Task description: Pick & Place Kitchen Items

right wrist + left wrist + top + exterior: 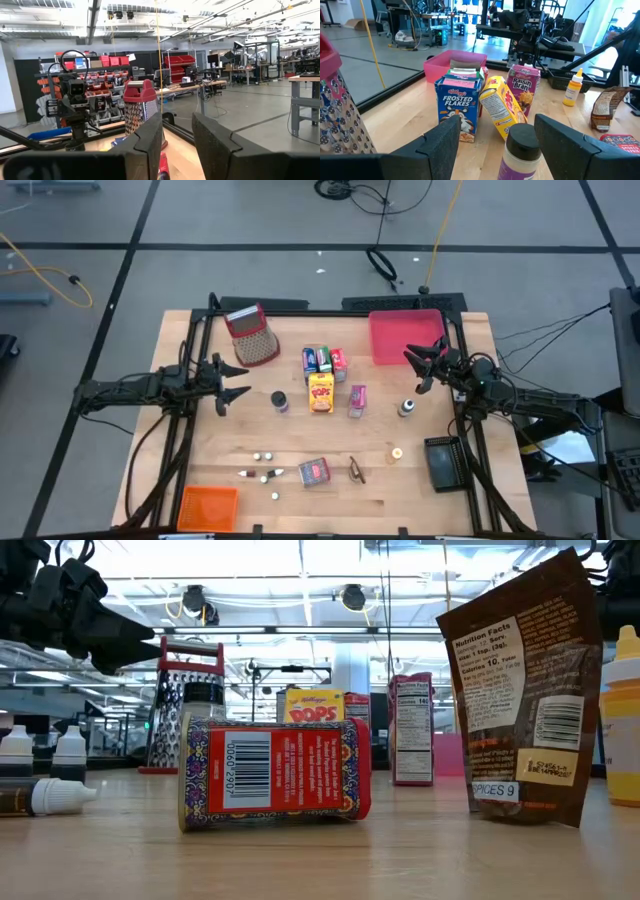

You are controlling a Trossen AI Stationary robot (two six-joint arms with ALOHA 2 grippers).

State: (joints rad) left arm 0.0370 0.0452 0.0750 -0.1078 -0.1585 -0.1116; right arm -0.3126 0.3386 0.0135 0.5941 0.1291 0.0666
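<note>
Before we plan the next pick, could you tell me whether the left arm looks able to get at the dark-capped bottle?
Probably yes: the left pincer is open and faces the dark-capped bottle, with bare table between them.

place: robotics lab / workshop floor, not a home kitchen
floor: was grey concrete with black tape lines (pixel 130 250); loose yellow cable (pixel 50 275) ran across it
rig: wooden table (pixel 200 460) sat in a black frame with two arms mounted
background: red parts bins (pixel 175 62) on shelving, workbenches (pixel 305 80), more arm rigs
ceiling: open, with strip lights (pixel 300 580) and exposed ducting
props: boxed groceries were staged as test objects
</note>
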